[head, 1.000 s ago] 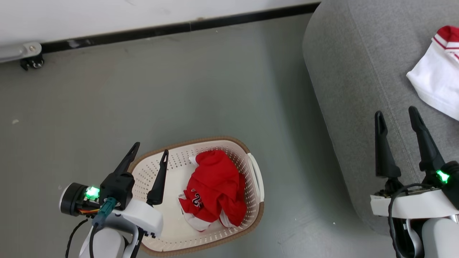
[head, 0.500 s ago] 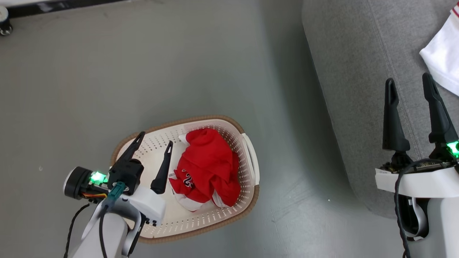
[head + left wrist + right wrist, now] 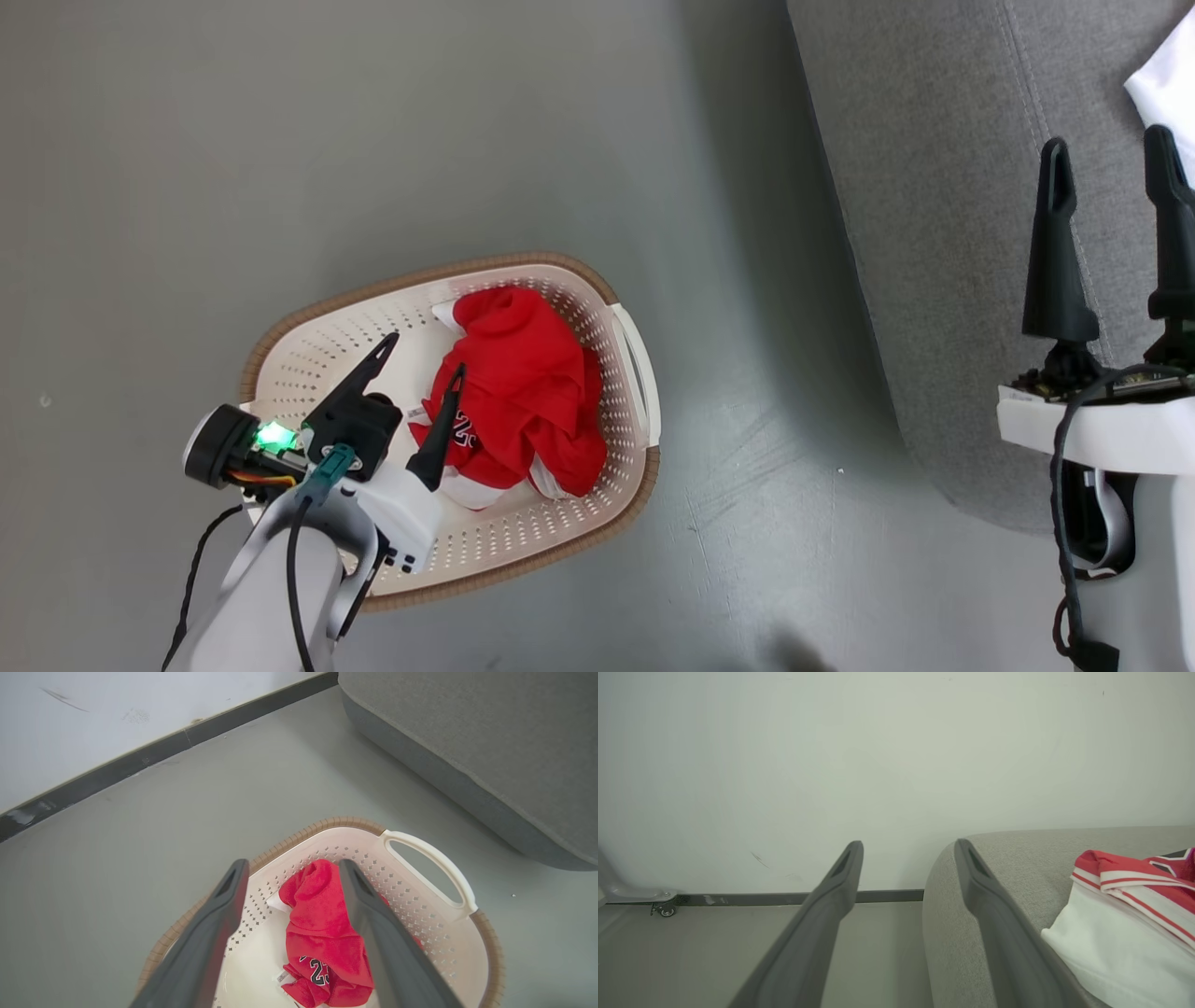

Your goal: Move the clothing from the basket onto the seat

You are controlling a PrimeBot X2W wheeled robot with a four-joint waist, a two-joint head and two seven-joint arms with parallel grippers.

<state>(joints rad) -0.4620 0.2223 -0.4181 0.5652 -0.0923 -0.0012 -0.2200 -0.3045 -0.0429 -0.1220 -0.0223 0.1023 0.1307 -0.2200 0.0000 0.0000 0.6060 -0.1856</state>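
The basket, cream with a brown rim, stands on the floor and holds crumpled red clothing with white trim. My left gripper hangs open over the basket's inside, its right finger above the left edge of the red fabric, nothing held. The left wrist view looks down between the open fingers of the left gripper at the red clothing and the basket. My right gripper is open and empty over the grey seat. A white garment with red stripes lies on the seat.
Grey floor lies around the basket, and the seat's rounded edge is a short way to the basket's right. In the right wrist view the right gripper faces a white wall with a dark baseboard; a metal caster sits at far left, the white garment on the seat.
The head camera has tilted down, shifting the whole picture. My left gripper has moved from the basket's left rim to the right, over the red clothing. Both grippers stay open.
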